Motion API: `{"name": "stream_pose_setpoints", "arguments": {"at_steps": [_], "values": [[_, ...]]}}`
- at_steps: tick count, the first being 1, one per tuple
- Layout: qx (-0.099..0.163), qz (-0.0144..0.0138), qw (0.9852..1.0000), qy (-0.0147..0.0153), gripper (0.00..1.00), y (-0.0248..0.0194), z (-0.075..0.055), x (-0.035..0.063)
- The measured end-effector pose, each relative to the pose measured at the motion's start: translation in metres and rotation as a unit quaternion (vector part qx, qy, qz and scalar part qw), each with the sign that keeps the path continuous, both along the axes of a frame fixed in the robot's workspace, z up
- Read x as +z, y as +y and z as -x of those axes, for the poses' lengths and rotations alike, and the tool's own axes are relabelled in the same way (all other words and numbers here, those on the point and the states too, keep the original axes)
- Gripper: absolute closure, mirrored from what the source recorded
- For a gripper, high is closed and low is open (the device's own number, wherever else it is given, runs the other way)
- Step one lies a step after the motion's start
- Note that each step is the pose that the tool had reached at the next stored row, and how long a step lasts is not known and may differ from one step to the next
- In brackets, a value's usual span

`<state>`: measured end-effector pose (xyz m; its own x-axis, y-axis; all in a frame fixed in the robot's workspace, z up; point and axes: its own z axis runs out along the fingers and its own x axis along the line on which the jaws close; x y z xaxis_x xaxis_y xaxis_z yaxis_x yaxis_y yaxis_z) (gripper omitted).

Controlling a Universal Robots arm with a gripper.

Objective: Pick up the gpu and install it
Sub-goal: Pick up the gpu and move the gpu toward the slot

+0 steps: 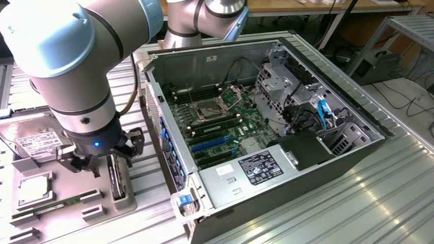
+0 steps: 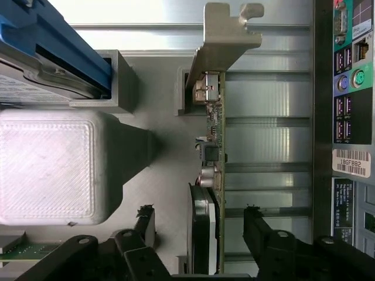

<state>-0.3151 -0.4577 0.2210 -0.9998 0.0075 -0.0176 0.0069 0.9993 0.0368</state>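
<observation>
In a slot of the grey tray (image 1: 125, 203) on the table, the gpu (image 2: 215, 146) stands on edge, not yet lifted. Its long axis runs alongside the back panel of the computer case (image 1: 366, 127), with the silver bracket (image 2: 225, 35) at the end away from me. My jaws are wide, one on each side of the card. Picking it up and installing it are both left.

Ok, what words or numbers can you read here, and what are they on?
"18GF882", as best it reads: white barcode sticker on the computer case.
Black label inside the case: too small to read.
White label on the hard drive: too small to read.
</observation>
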Motion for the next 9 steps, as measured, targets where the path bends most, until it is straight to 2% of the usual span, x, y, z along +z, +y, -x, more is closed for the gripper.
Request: {"name": "stream_pose_setpoints", "arguments": {"at_steps": [1, 4, 8, 9], "values": [[0.000, 0.0000, 1.0000, 0.0000, 0.29, 0.0000, 0.0000, 0.0000], [0.000, 0.0000, 1.0000, 0.0000, 0.47, 0.0000, 0.0000, 0.0000], [0.000, 0.0000, 1.0000, 0.0000, 0.49, 0.0000, 0.0000, 0.0000], [0.000, 0.0000, 1.0000, 0.0000, 0.55, 0.0000, 0.0000, 0.0000]]}}
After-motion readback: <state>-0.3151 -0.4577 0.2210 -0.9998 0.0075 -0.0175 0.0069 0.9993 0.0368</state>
